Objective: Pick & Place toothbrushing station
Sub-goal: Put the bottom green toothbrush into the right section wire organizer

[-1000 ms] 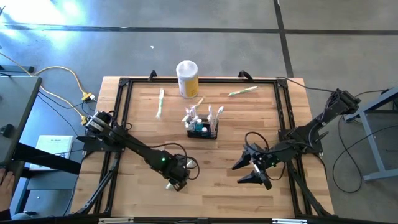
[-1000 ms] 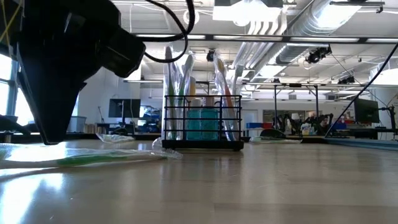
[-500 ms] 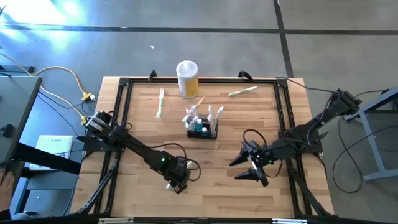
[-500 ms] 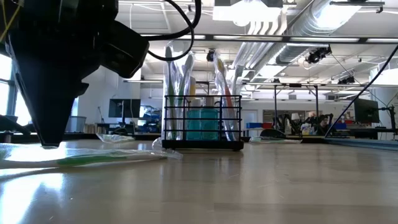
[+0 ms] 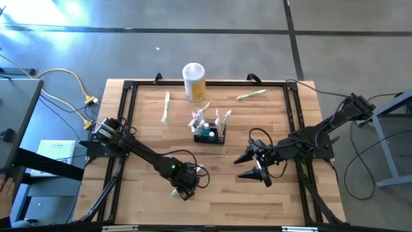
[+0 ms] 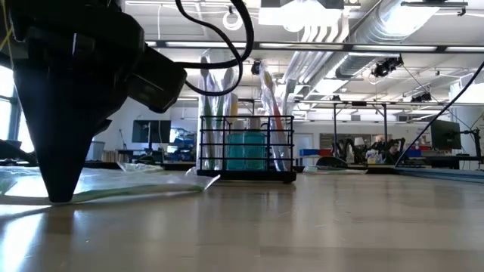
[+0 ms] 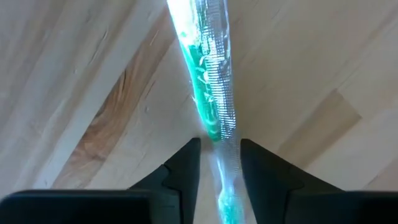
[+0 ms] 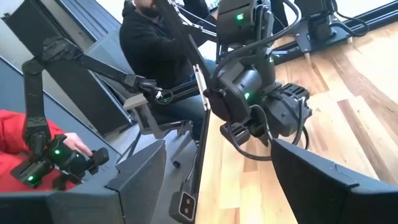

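The high view looks straight down on the whole table (image 5: pixel 212 187); the low view sits at tabletop level near the front edge, facing the far room. The left wrist view stares closely down at the wood, while the right wrist view looks leftward across the table at the left arm (image 8: pixel 249 93), which the overhead also shows.

Desk (image 5: pixel 212 164): pale wood in butt-jointed planks, smooth, with a soft sheen at table height. Toothbrushing station (image 5: pixel 210 134): thin black wire mesh, matt. Wrapped toothbrush (image 7: pixel 211 93): green plastic inside clear, crinkled, glossy film that catches the light. Left pincer (image 7: pixel 219 165): fingers (image 7: pixel 186 165) of matt black plastic with smooth faces. Canister (image 5: pixel 194 80): smooth, with a yellow label and white lid. Floor (image 5: pixel 212 45): grey concrete, dull.
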`<action>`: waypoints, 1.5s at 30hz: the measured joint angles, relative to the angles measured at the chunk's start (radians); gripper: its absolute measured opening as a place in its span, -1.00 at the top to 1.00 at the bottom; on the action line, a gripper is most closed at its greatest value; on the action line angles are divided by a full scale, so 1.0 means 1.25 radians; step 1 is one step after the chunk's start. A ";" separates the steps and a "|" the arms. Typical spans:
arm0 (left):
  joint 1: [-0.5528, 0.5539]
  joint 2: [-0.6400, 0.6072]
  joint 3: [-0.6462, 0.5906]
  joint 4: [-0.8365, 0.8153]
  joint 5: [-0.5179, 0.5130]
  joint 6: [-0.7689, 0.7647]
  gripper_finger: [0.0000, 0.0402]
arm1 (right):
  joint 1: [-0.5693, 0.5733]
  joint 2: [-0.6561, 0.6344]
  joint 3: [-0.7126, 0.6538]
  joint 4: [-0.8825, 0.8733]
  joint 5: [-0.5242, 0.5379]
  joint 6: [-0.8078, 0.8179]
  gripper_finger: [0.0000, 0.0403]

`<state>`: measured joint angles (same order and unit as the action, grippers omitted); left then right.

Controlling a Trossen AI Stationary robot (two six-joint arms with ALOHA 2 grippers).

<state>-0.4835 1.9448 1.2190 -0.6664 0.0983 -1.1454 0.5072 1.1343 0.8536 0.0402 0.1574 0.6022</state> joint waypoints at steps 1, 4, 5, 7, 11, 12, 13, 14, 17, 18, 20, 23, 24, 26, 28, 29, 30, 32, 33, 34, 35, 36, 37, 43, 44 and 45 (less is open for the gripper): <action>0.000 0.001 0.000 -0.008 0.000 0.008 0.49 | 0.000 0.000 0.000 0.000 -0.001 0.000 -0.40; 0.000 0.002 -0.001 -0.026 0.005 0.038 0.79 | 0.000 0.000 0.000 -0.001 -0.003 -0.002 -0.40; 0.001 0.002 -0.002 -0.029 0.007 0.042 0.88 | 0.000 0.000 0.000 -0.001 -0.003 -0.002 -0.40; 0.001 0.002 -0.002 -0.032 0.011 0.042 0.94 | 0.000 0.000 0.000 -0.002 -0.005 -0.001 -0.40; 0.000 0.000 -0.001 -0.041 0.014 0.053 0.97 | 0.000 0.000 0.000 -0.002 -0.009 0.002 -0.40; 0.000 -0.005 -0.001 -0.046 0.012 0.058 0.98 | 0.000 0.000 0.000 -0.002 -0.017 0.005 -0.40; 0.000 -0.012 -0.001 -0.052 0.012 0.068 0.98 | 0.000 0.000 0.000 -0.002 -0.022 0.011 -0.40; 0.000 -0.022 -0.001 -0.058 0.013 0.078 0.98 | 0.000 0.000 0.000 -0.002 -0.023 0.022 -0.40; -0.003 -0.058 0.006 -0.120 0.015 0.134 0.99 | 0.000 0.000 0.000 -0.002 -0.026 0.045 -0.40; -0.004 -0.069 0.015 -0.167 0.012 0.152 0.99 | 0.000 0.000 0.000 -0.002 -0.025 0.047 -0.40; -0.005 -0.095 0.054 -0.217 -0.015 0.163 0.99 | 0.001 0.000 0.000 -0.001 -0.022 0.062 -0.40; -0.017 -0.141 0.126 -0.343 -0.086 0.197 0.99 | 0.001 0.000 0.000 0.002 -0.023 0.123 -0.40; -0.022 -0.144 0.153 -0.375 -0.116 0.220 0.99 | 0.001 0.000 0.000 0.002 -0.023 0.135 -0.40; -0.034 -0.142 0.220 -0.409 -0.169 0.271 0.99 | 0.001 0.000 0.000 0.005 -0.025 0.145 -0.40; -0.054 -0.142 0.297 -0.471 -0.230 0.331 0.99 | 0.001 0.000 0.000 0.014 -0.030 0.145 -0.40; -0.066 -0.143 0.337 -0.483 -0.256 0.375 0.99 | 0.001 0.000 0.000 0.020 -0.033 0.145 -0.40; -0.079 -0.140 0.376 -0.478 -0.277 0.431 0.99 | 0.001 0.000 0.000 0.026 -0.042 0.146 -0.40; -0.104 -0.136 0.439 -0.458 -0.332 0.554 0.99 | 0.001 0.000 0.000 0.047 -0.050 0.152 -0.40; -0.118 -0.135 0.465 -0.447 -0.371 0.606 0.99 | 0.000 0.000 0.000 0.056 -0.050 0.160 -0.40; -0.129 -0.135 0.488 -0.425 -0.412 0.655 0.99 | -0.002 0.000 0.000 0.064 -0.050 0.170 -0.40; -0.138 -0.135 0.511 -0.403 -0.455 0.699 0.99 | -0.006 0.000 0.000 0.071 -0.051 0.187 -0.40; -0.147 -0.135 0.531 -0.390 -0.501 0.743 0.99 | -0.012 0.002 0.000 0.079 -0.059 0.205 -0.40; -0.154 -0.136 0.549 -0.381 -0.548 0.785 1.00 | -0.020 0.007 0.000 0.089 -0.076 0.225 -0.40; -0.158 -0.136 0.581 -0.289 -0.732 0.984 1.00 | -0.060 0.053 0.000 0.183 -0.181 0.345 -0.40; -0.157 -0.136 0.581 -0.268 -0.745 1.010 1.00 | -0.065 0.063 0.000 0.204 -0.194 0.356 -0.40; -0.157 -0.136 0.581 -0.245 -0.757 1.034 1.00 | -0.069 0.074 0.000 0.226 -0.202 0.361 -0.40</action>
<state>-0.6804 1.7751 1.9450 -0.9727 -0.8476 0.1468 0.4210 1.2269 0.8536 0.3222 -0.0948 1.0532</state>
